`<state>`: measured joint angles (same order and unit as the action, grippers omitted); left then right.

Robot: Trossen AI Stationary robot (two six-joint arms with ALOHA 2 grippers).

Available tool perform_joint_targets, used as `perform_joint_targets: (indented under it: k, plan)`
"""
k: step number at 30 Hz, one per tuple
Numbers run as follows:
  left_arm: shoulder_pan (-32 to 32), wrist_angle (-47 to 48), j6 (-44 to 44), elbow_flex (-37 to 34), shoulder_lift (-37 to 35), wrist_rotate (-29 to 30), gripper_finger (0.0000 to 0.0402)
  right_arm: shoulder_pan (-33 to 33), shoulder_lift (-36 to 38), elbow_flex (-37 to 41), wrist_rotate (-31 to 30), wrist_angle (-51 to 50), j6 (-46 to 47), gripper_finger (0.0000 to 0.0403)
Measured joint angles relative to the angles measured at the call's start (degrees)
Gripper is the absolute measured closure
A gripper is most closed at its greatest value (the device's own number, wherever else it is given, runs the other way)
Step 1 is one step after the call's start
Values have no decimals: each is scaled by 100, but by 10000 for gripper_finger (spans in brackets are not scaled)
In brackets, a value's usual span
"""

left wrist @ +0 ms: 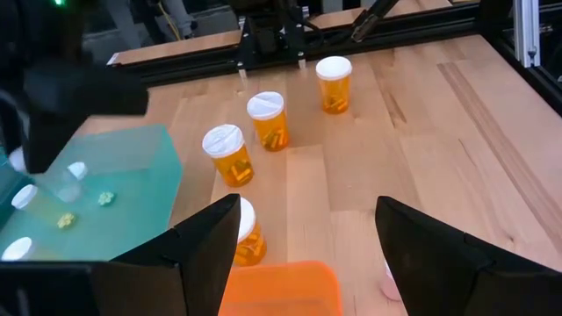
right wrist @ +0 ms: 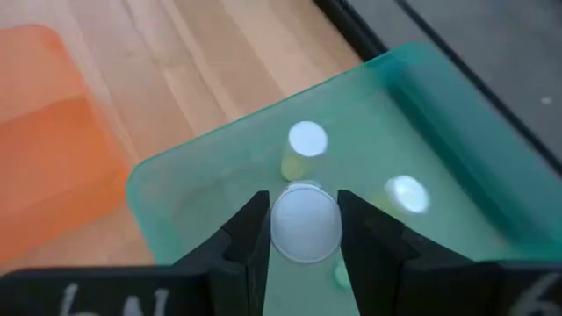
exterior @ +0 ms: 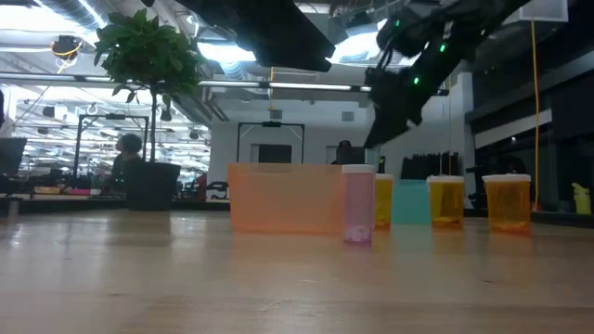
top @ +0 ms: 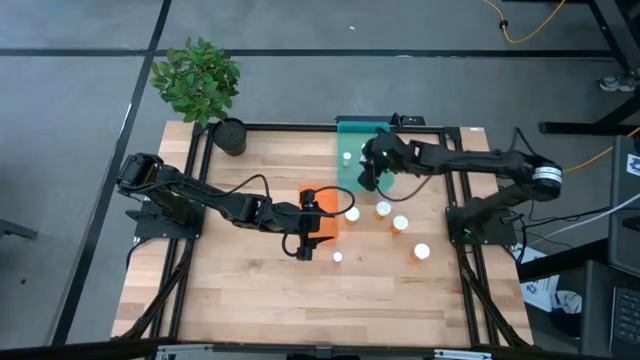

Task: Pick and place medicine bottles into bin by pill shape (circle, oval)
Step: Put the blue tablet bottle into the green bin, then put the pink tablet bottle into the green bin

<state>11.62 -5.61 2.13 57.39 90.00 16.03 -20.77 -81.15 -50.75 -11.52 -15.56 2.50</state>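
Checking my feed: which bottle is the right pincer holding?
The white-capped bottle clamped in the right pincer above the green bin; the others stand untouched.

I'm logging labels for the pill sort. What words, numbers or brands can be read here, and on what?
No text reads whole anywhere.
White marks on the right pincer: cut off by the picture's edge, unreadable.
Bottles on the table: no label legible.
Green bin and orange bin: no print visible.
Back-room screens: too small to read.
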Motion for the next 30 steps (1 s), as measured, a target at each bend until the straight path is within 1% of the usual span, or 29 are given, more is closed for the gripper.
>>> perform_joint_targets:
  k: [3, 9, 15, 18, 22, 27, 30]
  plan:
    - [0, 2, 0, 0, 0, 0, 145, -177, -303, 166, 274, 472, -1, 286]
    - [0, 2, 0, 0, 0, 0, 145, -333, -904, 249, 266, 815, -15, 286]
    - [0, 2, -2, 0, 0, 0, 145, -420, -1308, 250, 263, 1237, -127, 285]
    - [0, 2, -1, 0, 0, 0, 145, -420, -1330, 246, 222, 1361, -146, 277]
    - [0, 2, -2, 0, 0, 0, 145, -420, -1244, 246, 219, 1371, -130, 250]
    - [0, 2, 0, 0, 0, 1, 145, -420, -1078, 246, 215, 1239, -105, 216]
    - [0, 2, 0, 0, 0, 0, 145, -420, -988, 246, 215, 1116, -3, 205]
